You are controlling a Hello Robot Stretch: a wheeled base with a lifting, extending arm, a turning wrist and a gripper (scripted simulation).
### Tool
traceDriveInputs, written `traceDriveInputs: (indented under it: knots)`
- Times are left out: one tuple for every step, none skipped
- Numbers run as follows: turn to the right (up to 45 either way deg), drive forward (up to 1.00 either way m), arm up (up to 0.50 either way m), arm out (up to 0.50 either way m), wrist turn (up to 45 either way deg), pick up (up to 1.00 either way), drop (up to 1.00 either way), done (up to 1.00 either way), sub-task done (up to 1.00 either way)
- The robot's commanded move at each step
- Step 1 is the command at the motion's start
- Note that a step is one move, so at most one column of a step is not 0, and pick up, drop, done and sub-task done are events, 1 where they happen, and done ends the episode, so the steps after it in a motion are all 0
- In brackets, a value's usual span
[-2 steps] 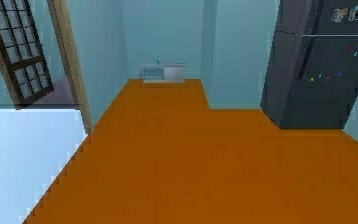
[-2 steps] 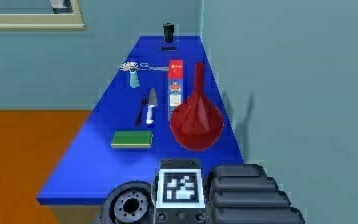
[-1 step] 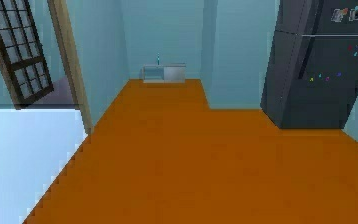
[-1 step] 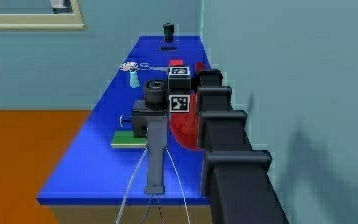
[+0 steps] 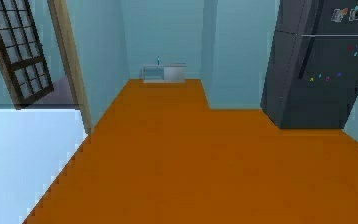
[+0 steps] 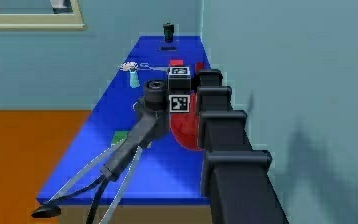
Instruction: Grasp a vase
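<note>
A dark upright shape (image 6: 169,32), probably the vase, stands at top centre on the blue table (image 6: 95,140), its long axis vertical and mouth up. The gripper (image 6: 69,212), at lower left, holds nothing; its finger setting I cannot tell. Approach level, with a finger on either side of the body.

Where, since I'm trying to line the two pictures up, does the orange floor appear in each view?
Forward view: the orange floor spreads over the middle and bottom, running back to the far wall, left of the dark fridge.
Arm side view: it is the wedge at the lower left, beside the blue table.
Shared landmark: the pale blue wall, the same colour in both.
</note>
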Motion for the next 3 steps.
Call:
traceDriveInputs:
  knots:
    - [0.0,0.0,0.0,0.0,45.0,0.0,0.0,0.0,0.0]
    - [0.0,0.0,0.0,0.0,45.0,0.0,0.0,0.0,0.0]
    - [0.0,0.0,0.0,0.0,45.0,0.0,0.0,0.0,0.0]
